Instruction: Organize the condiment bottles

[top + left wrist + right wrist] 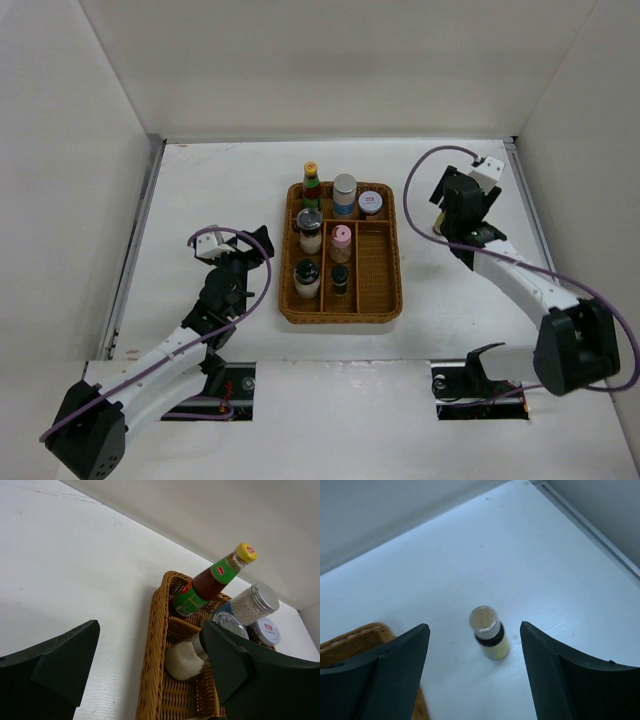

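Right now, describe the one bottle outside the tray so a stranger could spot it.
Find the wicker tray mid-table, then the tabletop to its right, beneath the open right gripper. The yellow bottle stands there alone, dark collar under a clear cap; the rest sit inside the tray.

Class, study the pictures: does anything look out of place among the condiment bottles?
Yes. One small yellow bottle sits alone on the white table, right of the wicker tray, while the other bottles stand inside the tray's compartments.
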Tool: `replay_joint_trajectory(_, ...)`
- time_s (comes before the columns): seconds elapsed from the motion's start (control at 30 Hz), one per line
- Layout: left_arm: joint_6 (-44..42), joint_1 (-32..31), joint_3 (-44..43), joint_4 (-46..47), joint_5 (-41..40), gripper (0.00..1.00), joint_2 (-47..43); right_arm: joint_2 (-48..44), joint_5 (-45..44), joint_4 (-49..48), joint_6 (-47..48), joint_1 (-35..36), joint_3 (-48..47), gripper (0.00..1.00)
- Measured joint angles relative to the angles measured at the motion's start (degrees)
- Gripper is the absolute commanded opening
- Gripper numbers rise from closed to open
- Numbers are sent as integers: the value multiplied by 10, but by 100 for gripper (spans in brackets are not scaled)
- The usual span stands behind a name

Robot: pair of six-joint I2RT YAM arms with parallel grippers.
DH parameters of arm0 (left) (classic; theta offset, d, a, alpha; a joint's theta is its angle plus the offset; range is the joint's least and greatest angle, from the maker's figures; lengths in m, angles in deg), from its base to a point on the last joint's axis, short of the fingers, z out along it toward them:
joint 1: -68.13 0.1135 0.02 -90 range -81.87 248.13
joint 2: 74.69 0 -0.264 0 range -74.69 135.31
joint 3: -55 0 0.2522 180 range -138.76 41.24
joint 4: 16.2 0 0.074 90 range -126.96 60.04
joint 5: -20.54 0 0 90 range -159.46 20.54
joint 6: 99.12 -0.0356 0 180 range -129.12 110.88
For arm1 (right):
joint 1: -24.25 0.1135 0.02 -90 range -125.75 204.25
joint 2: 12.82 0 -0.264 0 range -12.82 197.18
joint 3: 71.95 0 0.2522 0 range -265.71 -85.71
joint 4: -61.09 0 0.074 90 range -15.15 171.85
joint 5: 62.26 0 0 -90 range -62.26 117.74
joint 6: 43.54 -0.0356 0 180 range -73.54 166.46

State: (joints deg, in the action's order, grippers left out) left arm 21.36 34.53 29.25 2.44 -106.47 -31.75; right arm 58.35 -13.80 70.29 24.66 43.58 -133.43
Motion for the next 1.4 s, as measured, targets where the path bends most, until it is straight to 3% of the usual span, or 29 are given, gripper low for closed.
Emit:
replay_joint_trajectory(0.23, 0, -3, 0, 0, 0, 84, -2, 114, 35, 11, 32, -61, -59, 77)
replay_joint_trajectory(0.73, 0, -6, 0, 5, 2, 84, 16, 136, 82, 28, 23, -68, -62, 59)
replay_joint_trajectory(0.83, 0, -6, 0, 7, 2, 84, 15, 141, 83, 34, 21, -69, -62, 50)
replay_joint_trajectory(0.93, 0, -6, 0, 9, 2, 84, 14, 144, 84, 41, 18, -69, -62, 33)
replay_joint_trajectory(1.03, 0, -6, 0, 9, 2, 84, 14, 142, 82, 42, 14, -67, -62, 27)
replay_joint_trajectory(1.17, 0, -6, 0, 9, 2, 84, 13, 114, 69, 61, 17, -41, -61, 26)
replay_joint_trajectory(1.4, 0, -5, 0, 9, 2, 84, 13, -36, 46, 65, 38, 81, -60, 26)
